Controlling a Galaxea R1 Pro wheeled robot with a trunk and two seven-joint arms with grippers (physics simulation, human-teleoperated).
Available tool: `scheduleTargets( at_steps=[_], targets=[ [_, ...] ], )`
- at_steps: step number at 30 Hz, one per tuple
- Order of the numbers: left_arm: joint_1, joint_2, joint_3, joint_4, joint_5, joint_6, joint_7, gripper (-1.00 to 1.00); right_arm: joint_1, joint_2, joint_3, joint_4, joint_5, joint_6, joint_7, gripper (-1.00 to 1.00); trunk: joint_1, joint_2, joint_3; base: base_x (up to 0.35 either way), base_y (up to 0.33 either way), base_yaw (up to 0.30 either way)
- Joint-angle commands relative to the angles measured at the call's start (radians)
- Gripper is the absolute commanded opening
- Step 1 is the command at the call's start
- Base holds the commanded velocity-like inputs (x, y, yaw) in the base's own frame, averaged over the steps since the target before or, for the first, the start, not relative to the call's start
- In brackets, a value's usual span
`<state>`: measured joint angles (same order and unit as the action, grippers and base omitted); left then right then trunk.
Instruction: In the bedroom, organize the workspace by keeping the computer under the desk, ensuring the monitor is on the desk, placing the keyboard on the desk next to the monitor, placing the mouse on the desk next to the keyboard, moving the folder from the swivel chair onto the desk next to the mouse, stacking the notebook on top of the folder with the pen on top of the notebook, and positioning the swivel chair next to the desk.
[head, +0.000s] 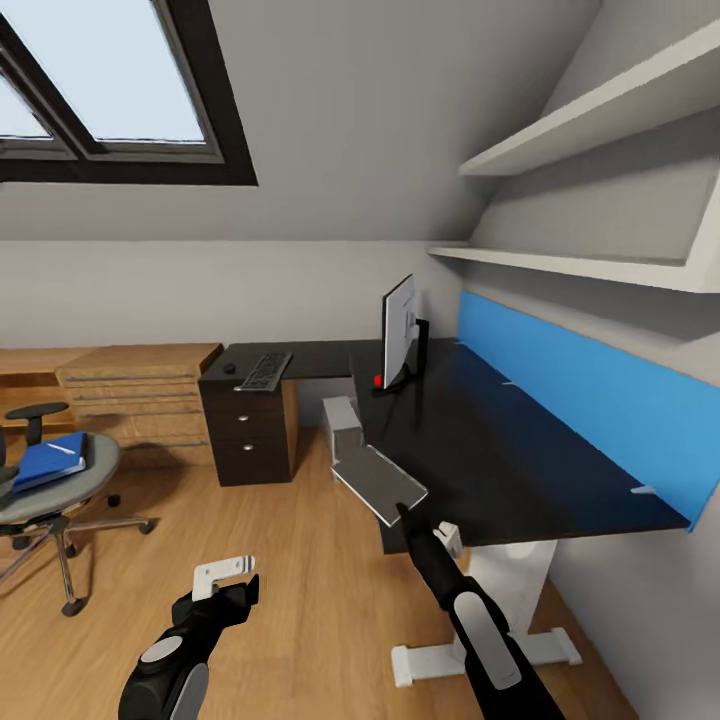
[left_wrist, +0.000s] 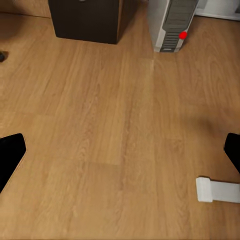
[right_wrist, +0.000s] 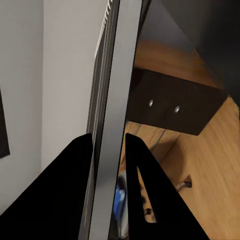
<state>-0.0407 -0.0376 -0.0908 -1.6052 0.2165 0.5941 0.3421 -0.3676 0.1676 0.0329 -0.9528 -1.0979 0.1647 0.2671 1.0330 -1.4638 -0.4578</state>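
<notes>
My right gripper (head: 404, 512) (right_wrist: 107, 136) is shut on the edge of a flat grey notebook (head: 378, 480) (right_wrist: 117, 75), held tilted in the air just off the desk's (head: 480, 450) front edge. On the black desk top stand the monitor (head: 398, 330), the keyboard (head: 265, 371) and the small mouse (head: 230, 368). Under it sits the grey computer (head: 345, 420) (left_wrist: 172, 25). At the far left the blue folder (head: 48, 462) lies on the swivel chair's seat (head: 85, 490), with a white pen (head: 63, 450) on top. My left gripper (head: 226, 582) (left_wrist: 120, 155) hangs open and empty over the floor.
A black three-drawer unit (head: 245, 430) (left_wrist: 87, 20) carries the desk's left end, with a light wood cabinet (head: 140, 390) beside it. A white desk foot (head: 480, 650) (left_wrist: 217, 190) lies on the plank floor near my arms. White wall shelves (head: 600, 120) hang above the desk.
</notes>
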Motion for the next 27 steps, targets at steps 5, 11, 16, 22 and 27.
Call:
scheduleTargets(
  at_steps=[5, 11, 16, 22, 27],
  targets=[
    [-0.001, 0.001, -0.001, -0.001, 0.011, 0.003, 0.009, 1.00, -0.001, 0.001, -0.001, 0.000, -0.011, 0.007, 0.003, -1.00, -0.019, 0.035, 0.015, 0.000, 0.316, 0.000],
    [-0.001, 0.001, -0.001, -0.001, 0.009, 0.003, 0.009, 1.00, -0.001, 0.001, -0.001, 0.000, -0.011, 0.007, 0.003, -1.00, -0.042, 0.077, 0.033, 0.000, 0.316, 0.000],
    [-0.001, 0.001, -0.001, -0.001, 0.009, 0.003, 0.009, 1.00, -0.001, 0.000, -0.001, 0.000, -0.011, 0.007, 0.003, -1.00, -0.061, 0.112, 0.049, 0.001, 0.316, 0.000],
    [-0.001, 0.001, -0.001, -0.001, 0.009, 0.003, 0.009, 1.00, -0.001, 0.000, -0.001, 0.000, -0.011, 0.006, 0.003, -1.00, -0.061, 0.112, 0.049, 0.084, 0.317, 0.000],
    [-0.001, 0.001, -0.001, -0.001, 0.009, 0.002, 0.009, 1.00, -0.001, 0.000, -0.001, 0.000, -0.011, 0.006, 0.003, -1.00, -0.061, 0.112, 0.049, 0.181, 0.300, 0.000]
  ],
)
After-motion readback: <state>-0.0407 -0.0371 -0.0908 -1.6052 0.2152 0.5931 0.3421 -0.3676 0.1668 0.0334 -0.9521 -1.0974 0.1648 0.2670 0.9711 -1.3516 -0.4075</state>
